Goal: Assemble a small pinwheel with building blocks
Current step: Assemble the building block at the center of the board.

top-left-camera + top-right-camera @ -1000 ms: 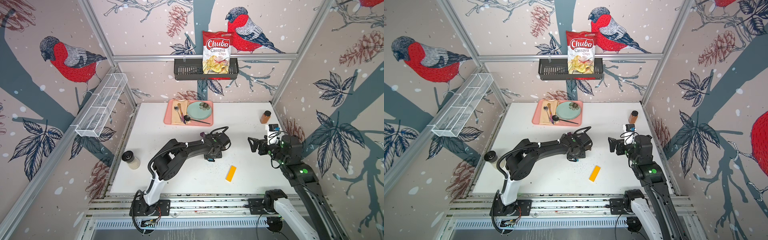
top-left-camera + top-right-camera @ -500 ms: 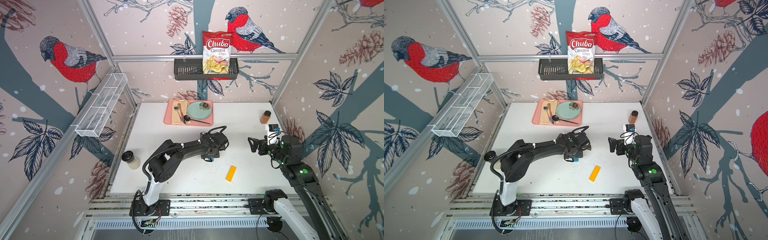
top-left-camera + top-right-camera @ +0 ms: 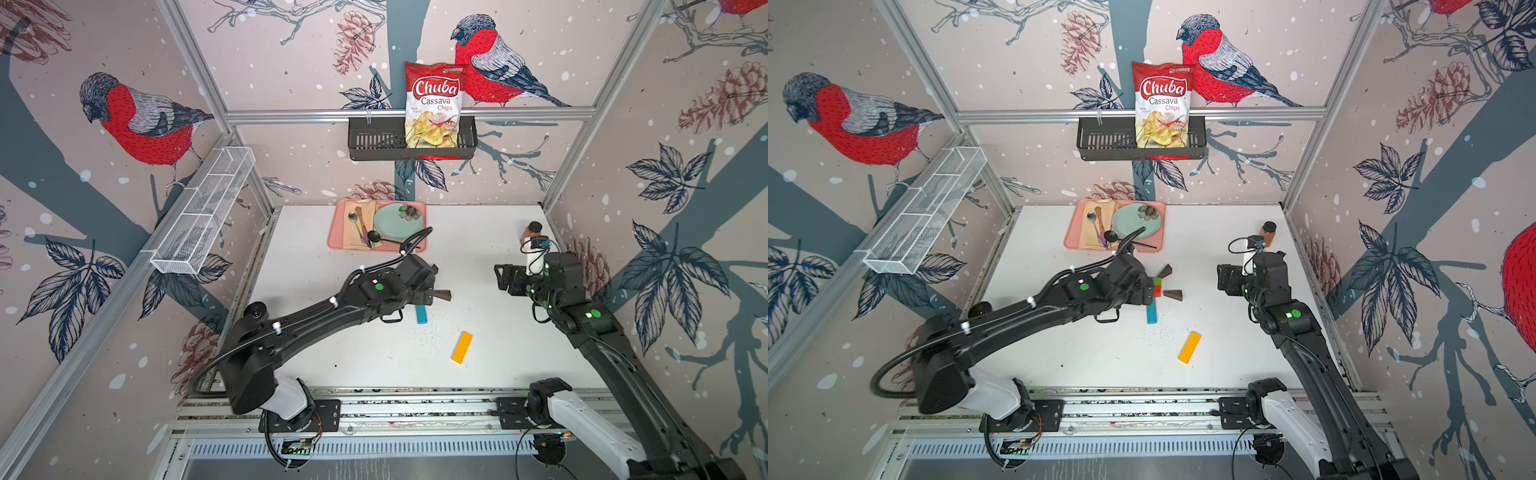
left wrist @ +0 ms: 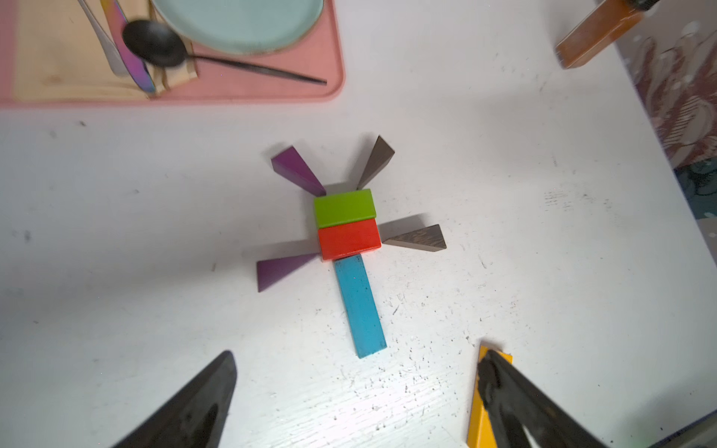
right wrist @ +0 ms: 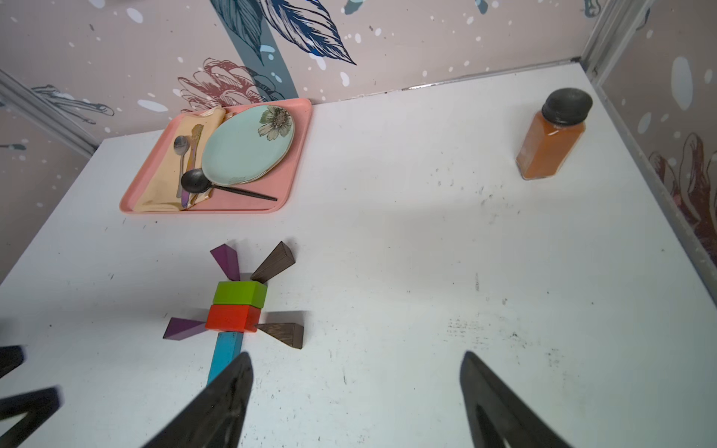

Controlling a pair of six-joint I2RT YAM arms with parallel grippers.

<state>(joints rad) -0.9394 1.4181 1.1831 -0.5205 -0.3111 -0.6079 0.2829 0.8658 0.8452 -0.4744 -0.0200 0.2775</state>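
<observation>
In a top view, the yellow bar [image 3: 462, 347] lies lower right of my spread, empty left gripper [image 4: 357, 358], long axis near-vertical; I judge the left arm nearer.

Your white counter [image 4: 543, 271] reads matt, scuffed and peppered with dark specks. On it, the green brick [image 4: 344, 207], red brick [image 4: 348, 237], blue bar [image 4: 359, 306] and purple wedges [image 4: 297, 170] wear smooth satin paint, while the brown wedges [image 4: 417, 238] show bare, dark wood grain. At the far side you have a matt pink tray [image 5: 232, 204], a glossy glazed plate [image 5: 240, 151], a matt black spoon [image 5: 196, 181] and a creased cloth napkin [image 5: 159, 194]. The jar [image 5: 551, 147] at far right looks like clear glass under a dull black cap. The fingers [image 4: 201, 403] of your left pincer [image 4: 357, 357] are matt black and rough-edged.
</observation>
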